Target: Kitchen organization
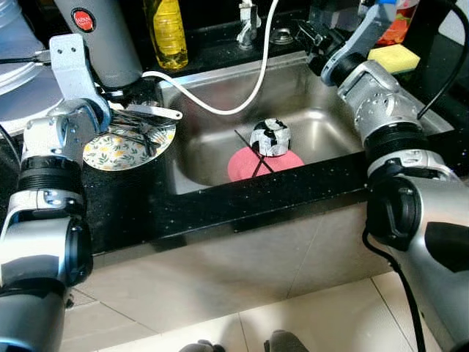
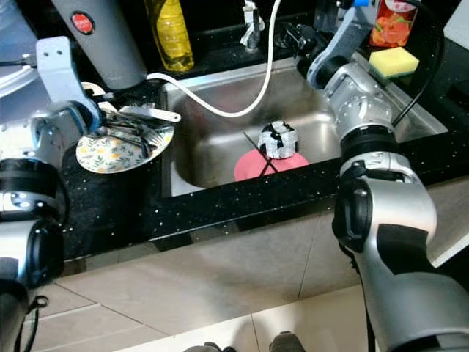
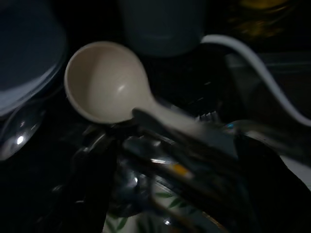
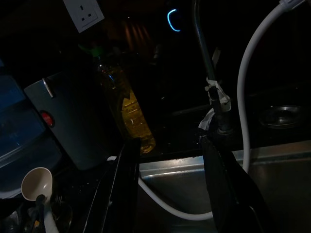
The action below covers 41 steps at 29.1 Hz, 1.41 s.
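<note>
A floral plate (image 1: 110,152) lies on the black counter left of the sink, with a heap of metal cutlery (image 1: 143,126) and a white ladle (image 3: 104,80) on it. My left gripper (image 1: 110,96) hovers low over that heap, open, its fingers (image 3: 92,184) on either side of the cutlery. In the steel sink (image 1: 322,121) a black-and-white cup (image 1: 270,137) sits on a pink plate (image 1: 245,167), with black chopsticks (image 1: 253,155) crossed under it. My right gripper (image 1: 314,37) is raised at the sink's back rim beside the faucet (image 1: 249,26), open and holding nothing.
A white hose (image 1: 242,95) loops over the sink to the counter on its left. A yellow oil bottle (image 1: 167,29) and a grey container with a red sticker (image 1: 102,37) stand behind the plate. A yellow sponge (image 1: 394,57) lies at the back right. Tiled floor is below the counter's front edge.
</note>
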{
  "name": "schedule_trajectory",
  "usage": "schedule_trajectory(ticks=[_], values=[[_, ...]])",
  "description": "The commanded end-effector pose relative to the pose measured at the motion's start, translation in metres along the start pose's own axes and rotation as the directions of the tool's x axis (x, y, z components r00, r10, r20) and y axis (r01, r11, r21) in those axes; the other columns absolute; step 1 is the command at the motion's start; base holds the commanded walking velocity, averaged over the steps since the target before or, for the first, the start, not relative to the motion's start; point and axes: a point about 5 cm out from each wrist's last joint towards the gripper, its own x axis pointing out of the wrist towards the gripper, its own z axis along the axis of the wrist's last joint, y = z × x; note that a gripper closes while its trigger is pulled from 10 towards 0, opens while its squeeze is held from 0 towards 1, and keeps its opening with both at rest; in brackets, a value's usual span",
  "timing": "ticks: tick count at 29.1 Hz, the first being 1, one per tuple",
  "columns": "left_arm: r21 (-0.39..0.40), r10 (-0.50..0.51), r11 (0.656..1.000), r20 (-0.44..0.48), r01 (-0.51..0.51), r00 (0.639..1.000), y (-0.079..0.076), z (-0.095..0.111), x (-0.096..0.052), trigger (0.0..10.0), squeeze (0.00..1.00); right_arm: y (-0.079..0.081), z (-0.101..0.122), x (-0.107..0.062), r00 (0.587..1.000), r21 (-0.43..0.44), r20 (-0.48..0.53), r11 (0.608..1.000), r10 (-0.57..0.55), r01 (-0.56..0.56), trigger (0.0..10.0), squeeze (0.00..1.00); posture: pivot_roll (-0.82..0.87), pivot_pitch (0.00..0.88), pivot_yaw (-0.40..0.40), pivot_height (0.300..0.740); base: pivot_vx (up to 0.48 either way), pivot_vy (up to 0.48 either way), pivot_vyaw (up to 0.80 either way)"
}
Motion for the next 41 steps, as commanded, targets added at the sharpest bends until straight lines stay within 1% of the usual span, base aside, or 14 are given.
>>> schedule_trajectory(ticks=[1,7,10,13,16,19,23,24,28,32,37,39,40,41], values=[[-0.028,0.038,0.999,-0.012,-0.038,0.999,0.003,-0.001,0.002,10.0,0.00,0.004,-0.004,0.002,1.000,-0.001,-0.004,1.000,0.019,-0.019,10.0,0.00,-0.04,0.053,0.096,0.740,0.000,0.000,0.00],[-0.124,0.077,0.988,-0.090,-0.087,0.993,-0.003,-0.016,0.005,10.0,0.00,0.007,-0.004,0.003,1.000,0.007,-0.006,1.000,0.025,-0.025,10.0,0.00,-0.03,0.055,0.096,0.740,0.000,0.000,0.00],[-0.144,0.093,0.983,-0.143,-0.114,0.985,-0.020,-0.034,0.006,10.0,0.00,0.009,-0.005,0.004,0.999,0.006,-0.009,0.999,0.032,-0.032,10.0,0.00,-0.04,0.061,0.097,0.740,0.000,0.000,0.00],[-0.078,0.089,0.992,-0.151,-0.101,0.984,-0.047,-0.051,0.001,10.0,0.00,0.009,-0.006,0.005,0.999,0.005,-0.016,1.000,0.028,-0.028,10.0,0.00,-0.03,0.067,0.096,0.740,0.000,0.000,0.00],[-0.023,0.102,0.994,-0.154,-0.107,0.983,-0.051,-0.060,0.001,10.0,0.00,0.008,-0.007,0.004,1.000,0.010,-0.018,1.000,0.023,-0.023,10.0,0.00,-0.03,0.071,0.099,0.740,0.000,0.000,0.00],[0.001,0.147,0.989,-0.164,-0.149,0.975,-0.047,-0.067,0.003,10.0,0.00,0.008,-0.008,0.004,1.000,0.014,-0.019,1.000,0.022,-0.021,10.0,0.00,-0.03,0.071,0.100,0.740,0.000,0.000,0.00],[-0.009,0.213,0.976,-0.175,-0.218,0.961,-0.036,-0.069,0.004,7.8,0.00,0.008,-0.007,0.004,1.000,0.017,-0.016,1.000,0.021,-0.021,10.0,0.00,-0.03,0.072,0.106,0.740,0.000,0.000,0.00],[-0.017,0.230,0.971,-0.172,-0.237,0.958,-0.035,-0.068,0.003,6.8,0.00,0.007,-0.007,0.003,1.000,0.018,-0.015,1.000,0.020,-0.020,10.0,0.00,-0.03,0.071,0.107,0.740,0.000,0.000,0.00],[-0.043,0.258,0.963,-0.152,-0.268,0.954,-0.034,-0.064,-0.001,6.8,0.00,0.006,-0.006,0.003,1.000,0.020,-0.012,1.000,0.018,-0.017,10.0,0.00,-0.03,0.072,0.110,0.740,0.000,0.000,0.00],[-0.159,0.300,0.934,-0.135,-0.320,0.944,-0.040,-0.058,-0.012,8.4,0.00,0.005,-0.007,0.002,1.000,0.021,-0.013,1.000,0.015,-0.014,10.0,0.00,-0.03,0.072,0.106,0.740,0.000,0.000,0.00],[-0.207,0.304,0.918,-0.180,-0.338,0.936,-0.039,-0.065,-0.010,8.5,0.00,0.006,-0.008,0.003,1.000,0.023,-0.015,1.000,0.018,-0.018,10.0,0.00,-0.03,0.072,0.103,0.740,0.000,0.000,0.00],[-0.246,0.311,0.895,-0.255,-0.372,0.916,-0.032,-0.080,-0.006,6.0,0.00,0.009,-0.008,0.004,1.000,0.024,-0.016,0.999,0.025,-0.025,10.0,0.00,-0.03,0.070,0.103,0.740,0.000,0.000,0.00],[-0.246,0.311,0.895,-0.255,-0.372,0.916,-0.032,-0.080,-0.006,6.0,0.00,0.009,-0.008,0.004,1.000,0.024,-0.016,0.999,0.025,-0.025,10.0,0.00,-0.03,0.070,0.103,0.740,0.000,0.000,0.00],[-0.263,0.308,0.885,-0.288,-0.384,0.907,-0.028,-0.087,-0.004,5.1,0.00,0.009,-0.007,0.004,1.000,0.024,-0.016,0.999,0.027,-0.027,10.0,0.00,-0.03,0.070,0.103,0.740,0.000,0.000,0.00]])
